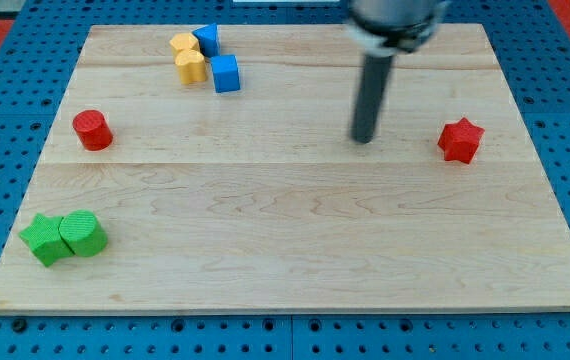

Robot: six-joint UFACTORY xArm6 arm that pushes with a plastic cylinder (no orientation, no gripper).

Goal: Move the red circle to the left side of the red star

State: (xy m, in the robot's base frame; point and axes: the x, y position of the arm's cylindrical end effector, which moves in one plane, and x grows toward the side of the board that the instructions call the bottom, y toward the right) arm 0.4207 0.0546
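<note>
— While nothing yet pushed: red circle (92,130) far at view's left, red star (460,140) far right, well apart.
— Tip?
— My tip (364,138) between them, nearer the star, touching no block. Bare rod; nothing to open, nothing held.
— Probably heading left first.

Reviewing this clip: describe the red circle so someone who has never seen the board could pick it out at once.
Start at the wooden board and go to its edge at the view's left, about a third of the way down. The red circle stands alone there, a short round cylinder; the only other red block, the red star, is pointed and sits far across at the view's right.
</note>
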